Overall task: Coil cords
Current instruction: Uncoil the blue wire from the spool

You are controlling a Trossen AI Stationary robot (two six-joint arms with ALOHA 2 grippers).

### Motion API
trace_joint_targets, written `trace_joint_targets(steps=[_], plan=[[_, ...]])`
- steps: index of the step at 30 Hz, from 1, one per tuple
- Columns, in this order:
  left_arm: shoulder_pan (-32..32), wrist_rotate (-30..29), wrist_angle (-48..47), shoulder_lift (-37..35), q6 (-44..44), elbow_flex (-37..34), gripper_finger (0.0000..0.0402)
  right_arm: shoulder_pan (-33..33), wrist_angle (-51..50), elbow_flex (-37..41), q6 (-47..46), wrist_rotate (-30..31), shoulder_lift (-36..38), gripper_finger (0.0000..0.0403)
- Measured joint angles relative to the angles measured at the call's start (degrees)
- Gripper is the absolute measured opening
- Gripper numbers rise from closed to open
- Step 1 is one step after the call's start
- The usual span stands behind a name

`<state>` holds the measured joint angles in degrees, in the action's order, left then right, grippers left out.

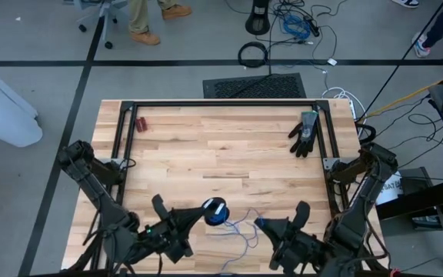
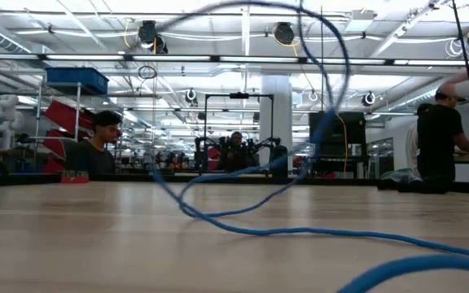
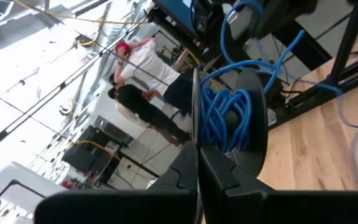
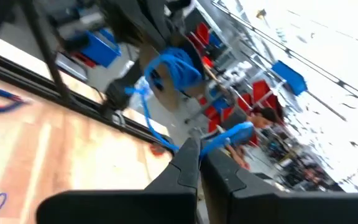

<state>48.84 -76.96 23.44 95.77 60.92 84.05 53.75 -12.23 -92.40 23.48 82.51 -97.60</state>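
The cord is a thin blue cable. Part of it is wound into a small coil on a black spool held by my left gripper near the table's near edge, left of centre. The coil also shows in the left wrist view. My right gripper is shut on a strand of the same cable just right of the coil. The remaining cable lies in loose loops on the table between the two grippers, and these loops show in the low view. I cannot make out the plug or the dark end. My left gripper holds the spool's rim pinched between its two fingers. The fingers come level from the table's left. The coil is lifted clear of the table, and a strand leads off from it toward my right gripper. My right gripper pinches a single strand of the cable at its fingertips, coming from the table's right. The strand runs on toward the coil in the left gripper. It is held above the table, and the cable beyond it hangs slack to the wood.
A black glove lies at the far right of the table. A small red block-like object lies at the far left. A black frame rail runs along the far and side edges. People stand and sit in the room beyond the table.
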Motion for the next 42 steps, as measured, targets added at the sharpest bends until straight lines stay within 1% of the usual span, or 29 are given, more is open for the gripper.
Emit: trace_joint_targets(steps=[3,8,16,21,25,27,31,38,40,42], plan=[[1.02,0.04,0.02,0.0,1.12,0.0,0.0,-0.47,-3.8,0.0,-2.44,0.42,0.04,0.0],[3.48,0.43,0.05,0.0,2.49,0.0,0.0,-1.72,-11.96,0.0,-9.38,0.47,0.58,0.0],[8.58,2.62,0.22,-0.02,3.75,1.38,0.0,-4.31,-31.07,0.0,-28.17,-0.14,3.03,0.0],[10.63,8.18,0.25,-0.02,4.49,1.4,0.0,-6.09,-43.49,0.0,-41.02,-1.04,4.13,0.0],[10.93,12.91,2.07,-0.02,4.55,1.4,0.0,-8.21,-49.44,0.0,-48.86,-6.47,4.11,0.0],[10.76,13.59,2.16,-0.02,4.55,1.4,0.0,-9.41,-50.08,0.0,-50.31,-9.92,3.92,0.0],[10.01,13.68,2.11,-0.02,4.47,1.4,0.0,-11.43,-49.95,0.0,-50.35,-16.49,3.72,0.0],[9.22,12.87,3.26,-0.02,4.49,1.4,0.0,-14.44,-50.12,0.0,-50.49,-30.3,3.52,0.0],[8.86,12.15,3.23,-0.02,4.49,1.4,0.0,-14.8,-50.45,0.0,-51.5,-31.84,3.52,0.0],[8.59,10.59,3.25,-0.02,4.49,1.4,0.0,-14.72,-50.2,0.0,-51.74,-31.87,3.52,0.0]])
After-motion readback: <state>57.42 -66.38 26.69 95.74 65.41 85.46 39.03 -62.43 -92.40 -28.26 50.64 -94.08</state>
